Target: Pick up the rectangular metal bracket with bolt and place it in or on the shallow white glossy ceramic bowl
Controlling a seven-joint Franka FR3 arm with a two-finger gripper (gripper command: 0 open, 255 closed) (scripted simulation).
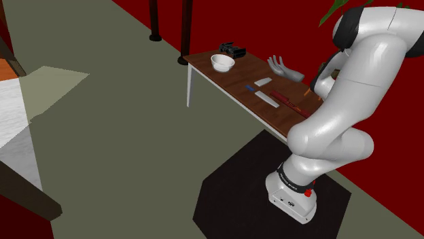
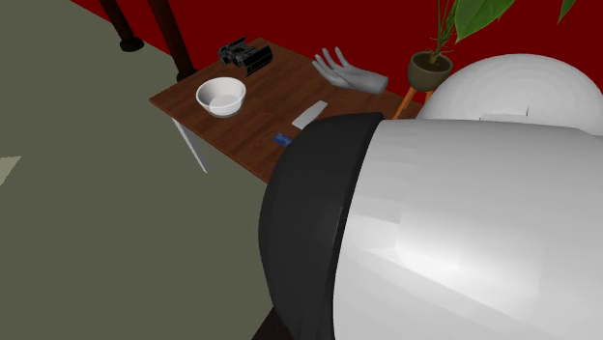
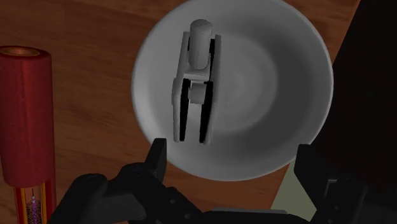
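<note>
In the wrist view a grey metal bracket with a bolt (image 3: 196,83) lies inside a shallow white bowl (image 3: 273,127), just off its middle. My gripper (image 3: 232,167) hangs above the bowl's near rim, open. Its two black fingers (image 3: 156,158) stand wide apart and touch nothing. The bowl sits on the brown wooden table (image 3: 95,38), close to an edge. In the shoulder view a white bowl (image 1: 223,62) stands near the far end of the table, and the same bowl (image 2: 221,97) shows in the second exterior view. I cannot tell whether it is the bowl under my gripper.
A red cylinder (image 3: 25,121) lies beside the bowl. On the table are a black binocular-like object (image 1: 232,49), a grey hand model (image 1: 284,70), white flat pieces (image 1: 267,98) and a small blue item (image 1: 249,87). A potted plant (image 2: 430,68) stands behind. My arm (image 1: 340,115) covers the table's near end.
</note>
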